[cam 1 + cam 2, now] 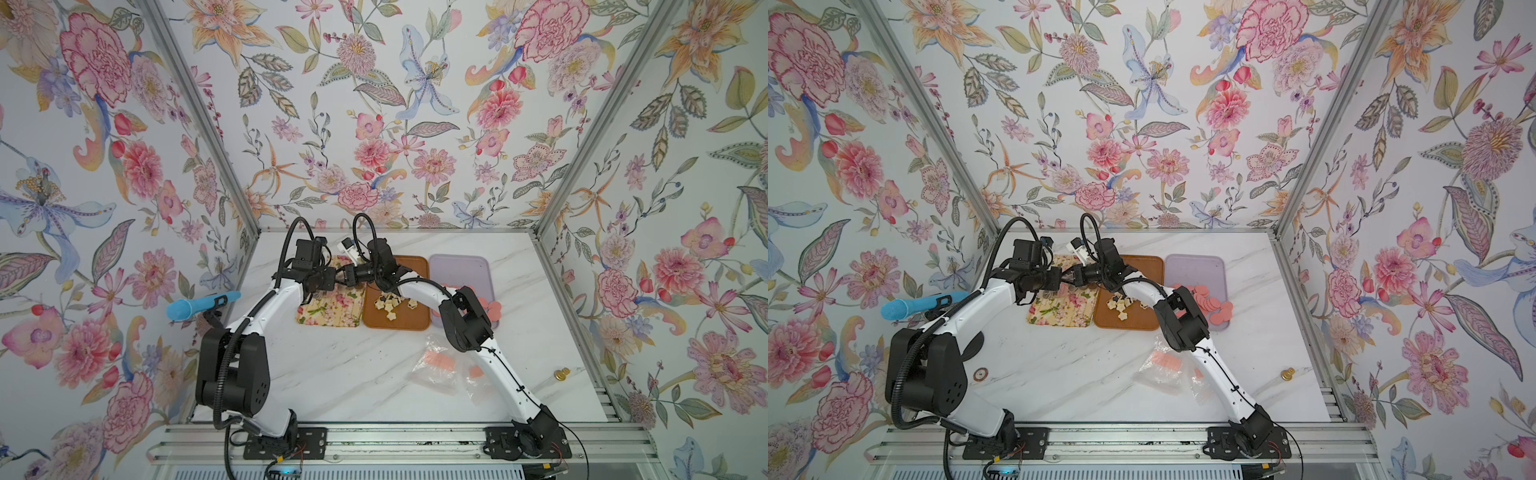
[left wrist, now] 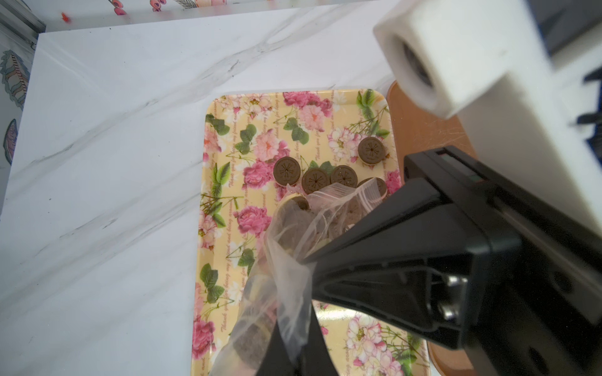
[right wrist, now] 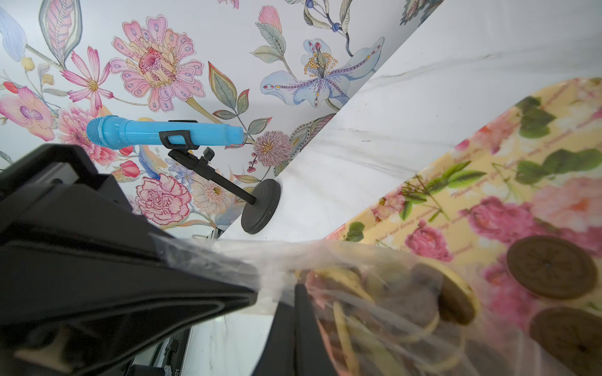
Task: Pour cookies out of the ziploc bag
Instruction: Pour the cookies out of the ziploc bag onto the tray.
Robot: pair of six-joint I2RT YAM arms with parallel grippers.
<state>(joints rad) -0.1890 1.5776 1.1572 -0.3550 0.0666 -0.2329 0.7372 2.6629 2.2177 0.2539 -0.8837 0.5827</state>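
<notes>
Marble tabletop (image 1: pixel 332 374) carries a row of three trays close to its far edge, and the floral tray (image 2: pixel 228 130) is the one nearest the left edge, touching the brown tray (image 1: pixel 415 320). The ziploc bag (image 2: pixel 286 247) hangs above this floral tray, near the rim it shares with the brown one, so I judge that the pouring is in progress but not finished. Both arms meet here. The right gripper (image 2: pixel 312 263) is clenched on a bunch of the clear plastic, and the left gripper (image 3: pixel 250 289) also looks pinched on the film, very near to the other. Some brown patterned cookies (image 2: pixel 315 179) lie already on the floral tray, on the half near that shared rim, and several more (image 3: pixel 423 302) are inside the bag, pressed together in the folds. Several things may go wrong from here. The film is thin and smooth, so it can slide out of one grip, and then the bag would drop onto the tray with cookies inside. The plastic is gathered tight, so the mouth may be partly closed and cookies may stick. A round cookie that lands on its edge can roll over the low rim to the brown tray or to the marble. The two grippers are so near that a careless tilt could knock them together.
</notes>
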